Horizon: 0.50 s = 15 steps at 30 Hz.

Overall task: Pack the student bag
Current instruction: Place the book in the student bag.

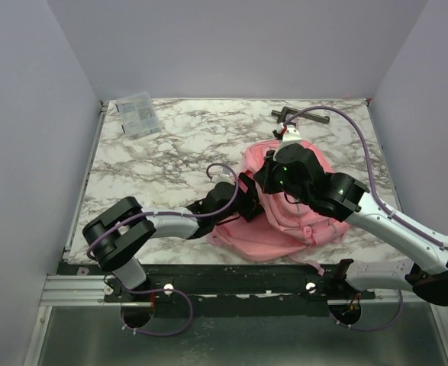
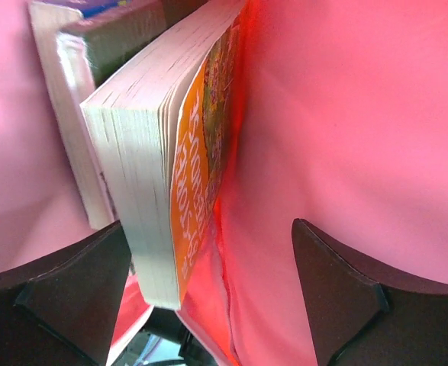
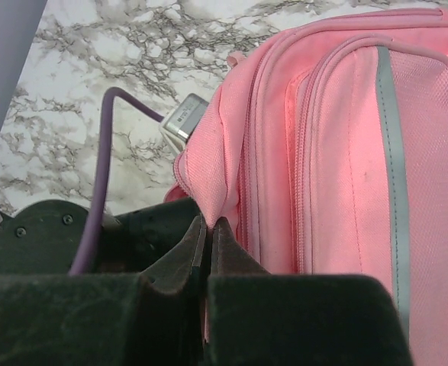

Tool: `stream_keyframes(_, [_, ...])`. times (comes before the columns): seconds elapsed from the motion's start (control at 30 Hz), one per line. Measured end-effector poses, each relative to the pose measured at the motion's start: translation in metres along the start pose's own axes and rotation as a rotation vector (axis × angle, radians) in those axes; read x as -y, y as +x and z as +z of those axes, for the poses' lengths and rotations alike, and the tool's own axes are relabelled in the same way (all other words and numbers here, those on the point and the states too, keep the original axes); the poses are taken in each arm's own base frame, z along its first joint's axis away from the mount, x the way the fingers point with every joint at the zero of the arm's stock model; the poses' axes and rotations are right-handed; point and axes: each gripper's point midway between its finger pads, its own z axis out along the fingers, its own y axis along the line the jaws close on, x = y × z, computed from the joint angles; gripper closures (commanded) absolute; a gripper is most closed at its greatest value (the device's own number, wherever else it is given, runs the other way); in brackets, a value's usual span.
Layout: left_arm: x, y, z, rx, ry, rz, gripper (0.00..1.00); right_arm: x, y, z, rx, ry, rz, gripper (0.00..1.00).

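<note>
The pink student bag lies on the marble table, right of centre. My left gripper reaches into its opening from the left. In the left wrist view my left gripper is wide open inside the pink lining. A thick paperback with an orange cover stands between the jaws, close to the left finger, with other books behind it. My right gripper is over the bag's far side. In the right wrist view my right gripper is shut on a fold of the bag's edge, beside the grey-trimmed pockets.
A clear plastic pack lies at the table's far left corner. A black handled tool lies at the far right. A purple cable loops beside the bag. Grey walls close in the left, back and right sides.
</note>
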Motion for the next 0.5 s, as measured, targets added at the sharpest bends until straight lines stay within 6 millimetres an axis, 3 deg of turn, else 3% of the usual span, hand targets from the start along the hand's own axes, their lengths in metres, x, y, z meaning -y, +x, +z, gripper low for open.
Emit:
stream_keyframes(0.17, [-0.002,-0.014,-0.015,-0.027,-0.021,0.001,0.14,0.003,0.004,0.000,-0.002,0.002,-0.004,1.00])
stream_keyframes(0.33, [-0.005,-0.011,-0.026,-0.063,-0.028,0.008,0.15,0.004,0.006,0.000,-0.009,0.004,-0.012,1.00])
stream_keyframes(0.5, [0.012,-0.015,-0.041,-0.082,0.026,0.042,0.31,0.006,0.010,-0.003,-0.012,-0.006,-0.011,0.99])
